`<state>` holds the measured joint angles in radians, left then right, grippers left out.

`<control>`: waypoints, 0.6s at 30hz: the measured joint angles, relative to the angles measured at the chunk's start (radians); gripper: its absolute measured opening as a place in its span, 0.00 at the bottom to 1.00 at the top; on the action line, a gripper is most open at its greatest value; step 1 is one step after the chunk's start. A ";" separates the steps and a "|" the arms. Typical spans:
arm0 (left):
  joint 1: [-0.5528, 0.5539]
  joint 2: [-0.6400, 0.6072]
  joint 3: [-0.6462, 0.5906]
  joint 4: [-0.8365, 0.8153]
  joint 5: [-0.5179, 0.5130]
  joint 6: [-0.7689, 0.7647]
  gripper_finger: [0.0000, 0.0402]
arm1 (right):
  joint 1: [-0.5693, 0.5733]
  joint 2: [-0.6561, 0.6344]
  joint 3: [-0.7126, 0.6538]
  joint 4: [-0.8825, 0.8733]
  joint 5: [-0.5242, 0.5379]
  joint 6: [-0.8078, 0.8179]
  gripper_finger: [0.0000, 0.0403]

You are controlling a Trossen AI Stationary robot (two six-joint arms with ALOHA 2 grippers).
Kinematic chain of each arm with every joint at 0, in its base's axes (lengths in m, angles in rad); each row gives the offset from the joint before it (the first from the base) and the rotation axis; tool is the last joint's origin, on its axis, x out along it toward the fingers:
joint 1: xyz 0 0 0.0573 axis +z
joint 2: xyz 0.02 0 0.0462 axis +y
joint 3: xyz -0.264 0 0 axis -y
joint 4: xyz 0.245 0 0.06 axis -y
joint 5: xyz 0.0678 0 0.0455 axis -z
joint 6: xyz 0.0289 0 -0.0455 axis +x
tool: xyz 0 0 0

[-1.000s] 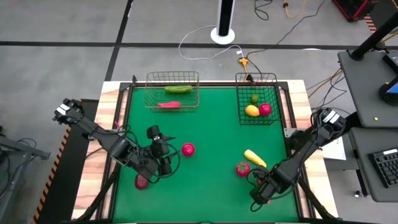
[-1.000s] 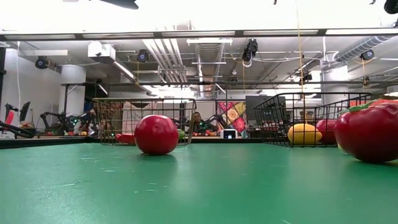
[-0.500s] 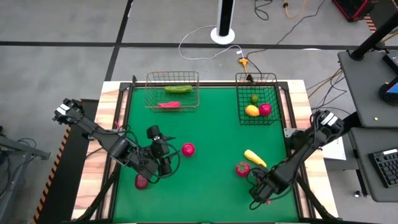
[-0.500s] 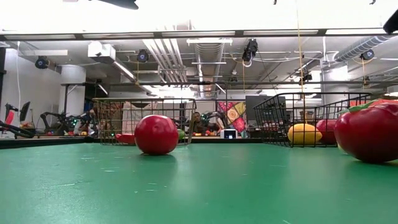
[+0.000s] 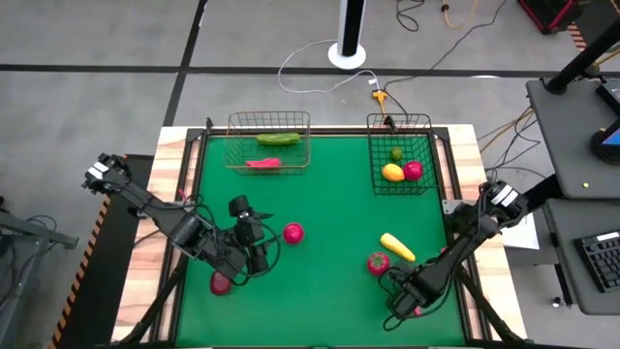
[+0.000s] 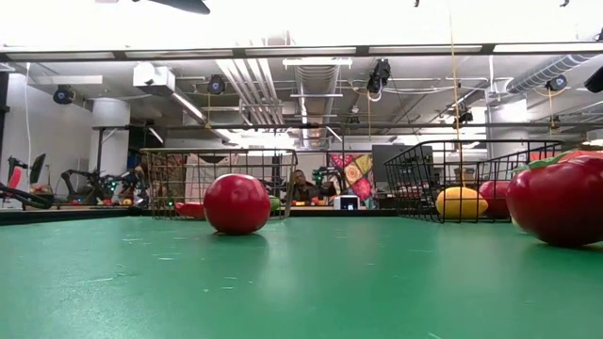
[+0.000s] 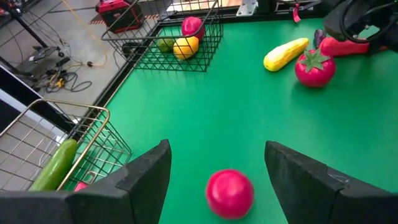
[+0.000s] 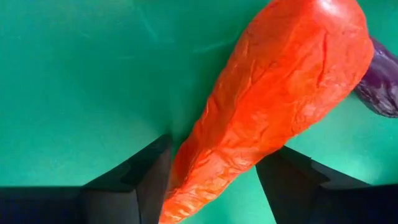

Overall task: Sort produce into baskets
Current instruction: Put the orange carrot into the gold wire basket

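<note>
Two dark jointed arms, white-tagged bases, blunt matte-black pincer fingers [image 7: 147, 180].

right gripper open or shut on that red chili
Open: in the right wrist view the right gripper fingers stand apart on either side of the red chili, not clamped.

Matt green table cover [image 5: 329, 204], wrinkled glossy red chili [image 8: 273, 93], thin wire baskets [image 5: 268, 142]

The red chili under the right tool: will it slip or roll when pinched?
The red chili tapers and looks glossy, so it may squirt from the open right tool. Its long shape likely pivots rather than rolls. Wrinkled skin might aid grip.
</note>
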<state>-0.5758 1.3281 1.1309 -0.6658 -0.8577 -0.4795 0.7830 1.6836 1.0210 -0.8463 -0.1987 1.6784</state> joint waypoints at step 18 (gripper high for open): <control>0.000 0.000 0.000 0.012 0.000 -0.006 0.60 | 0.000 -0.038 0.004 -0.019 -0.082 -0.002 0.23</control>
<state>-0.5758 1.3281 1.1305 -0.6541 -0.8577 -0.4850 0.7833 1.6460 1.0250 -0.8652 -0.2804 1.6767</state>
